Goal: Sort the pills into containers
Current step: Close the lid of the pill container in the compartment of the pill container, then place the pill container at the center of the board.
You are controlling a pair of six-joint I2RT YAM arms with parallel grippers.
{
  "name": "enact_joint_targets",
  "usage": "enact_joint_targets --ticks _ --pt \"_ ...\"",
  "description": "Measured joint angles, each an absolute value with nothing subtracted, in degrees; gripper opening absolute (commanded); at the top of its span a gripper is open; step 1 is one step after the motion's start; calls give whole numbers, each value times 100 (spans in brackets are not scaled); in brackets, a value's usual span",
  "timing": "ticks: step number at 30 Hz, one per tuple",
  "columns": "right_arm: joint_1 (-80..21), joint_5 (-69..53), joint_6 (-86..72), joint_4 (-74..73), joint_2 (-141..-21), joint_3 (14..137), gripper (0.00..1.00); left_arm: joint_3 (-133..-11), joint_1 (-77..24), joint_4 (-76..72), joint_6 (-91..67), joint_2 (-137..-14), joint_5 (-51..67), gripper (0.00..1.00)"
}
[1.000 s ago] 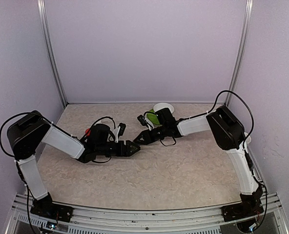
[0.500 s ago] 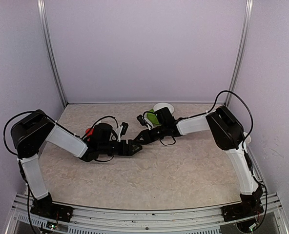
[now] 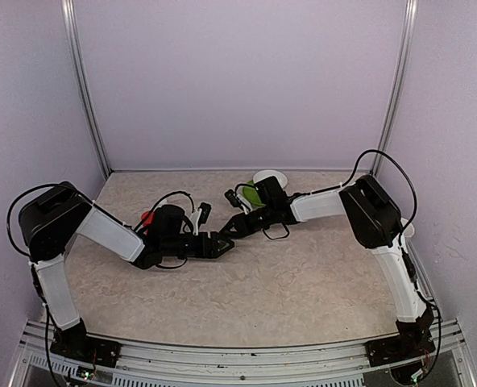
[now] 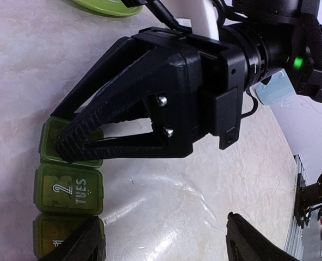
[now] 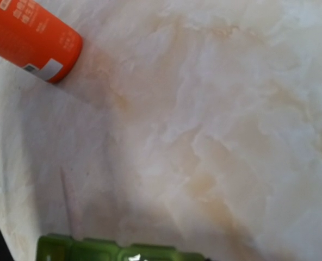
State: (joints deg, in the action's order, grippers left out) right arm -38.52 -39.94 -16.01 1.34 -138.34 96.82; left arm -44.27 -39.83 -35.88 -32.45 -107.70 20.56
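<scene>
The left gripper (image 4: pixel 163 244) has been edged forward over the last second. Its fingers are seen spread wide, with 1 of them laid against an end compartment of the green strip of 3 containers (image 4: pixel 68 191). The strip is set flat on the table (image 4: pixel 193 185) between the 2 grippers, and its middle lid is closed. The right gripper (image 4: pixel 63 145) is kept as before, its tips part open on the opposite end compartment. No pill is seen, so lid opening is judged to be the step in hand.

Even, soft overhead light; blurry right wrist view; glare on glossy table (image 4: pixel 166 187).
</scene>
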Motion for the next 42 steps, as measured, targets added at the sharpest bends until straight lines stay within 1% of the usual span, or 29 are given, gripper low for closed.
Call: enact_joint_targets --ticks 8,12,14,16,17,18,20,22,28,32,38,42 --pt "-3859 -4007 -1588 36 -13876 9776 32 -4274 -3986 -3828 -3249 -10766 2062 75" --pt "-3859 -4005 -1579 19 -13880 9789 35 -4263 -3986 -3852 -3253 -10757 2060 79" --pt "-3859 -3997 -1573 19 -13880 9789 40 -4263 -3977 -3778 -3253 -10704 2053 83" --pt "-3859 -3977 -1573 12 -13880 9789 47 -4276 -3966 -3581 -3253 -10591 1997 87" --pt "-3859 -3957 -1564 10 -13880 9786 51 -4298 -3959 -3426 -3253 -10521 1935 94" --pt "-3859 -3962 -1579 16 -13878 9780 56 -4331 -3957 -3291 -3253 -10457 1883 97" --pt "-3868 -3959 -1546 16 -13830 9747 62 -4421 -3955 -2969 -3277 -10267 1726 99" --pt "-3889 -3903 -1500 -38 -13753 9706 65 -4493 -3951 -2738 -3308 -10079 1557 99" --pt "-3889 -3848 -1487 -84 -13668 9620 65 -4504 -3992 -2082 -3629 -9312 961 99" --pt "-3887 -3854 -1518 -93 -13622 9557 65 -4375 -4075 -1881 -4095 -9052 733 99" --pt "-3885 -3865 -1553 -91 -13622 9555 65 -4224 -4281 -1636 -4751 -9063 637 99" --pt "-3883 -3879 -1553 -91 -13622 9555 65 -4226 -4390 -1656 -5022 -9303 652 99"
